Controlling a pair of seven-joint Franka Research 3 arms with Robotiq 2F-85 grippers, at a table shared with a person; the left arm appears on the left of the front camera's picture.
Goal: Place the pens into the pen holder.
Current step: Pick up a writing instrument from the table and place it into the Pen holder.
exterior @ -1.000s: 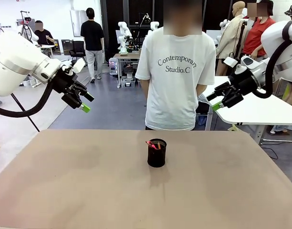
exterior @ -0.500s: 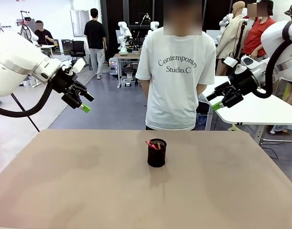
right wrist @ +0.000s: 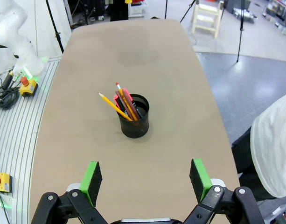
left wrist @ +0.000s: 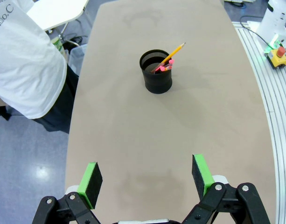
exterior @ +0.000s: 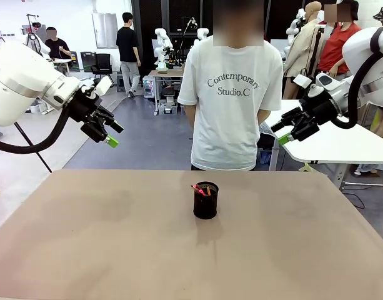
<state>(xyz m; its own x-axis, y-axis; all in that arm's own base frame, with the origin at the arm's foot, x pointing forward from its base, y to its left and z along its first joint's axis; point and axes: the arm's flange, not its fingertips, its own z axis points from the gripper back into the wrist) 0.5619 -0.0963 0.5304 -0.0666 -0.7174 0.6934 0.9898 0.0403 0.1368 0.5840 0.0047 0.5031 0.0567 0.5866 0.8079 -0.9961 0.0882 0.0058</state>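
The black pen holder (exterior: 205,200) stands upright near the middle of the brown table (exterior: 116,250). Pens (exterior: 198,189) lean inside it, their pink-red ends poking over the rim. In the left wrist view the pen holder (left wrist: 156,72) shows a yellow-orange pen (left wrist: 174,52) sticking out. In the right wrist view the pen holder (right wrist: 133,117) carries the yellow-orange pen (right wrist: 110,103) and reddish pens (right wrist: 125,99). My left gripper (exterior: 110,134) hangs open, high above the table's left side. High at the right, my right gripper (exterior: 282,132) is open too. Both are empty.
A person in a white T-shirt (exterior: 232,94) stands at the far edge of the table, hands behind the back. A white side table (exterior: 341,147) lies beyond the right corner. An emergency-stop button (left wrist: 277,52) sits on the floor rail beside the table.
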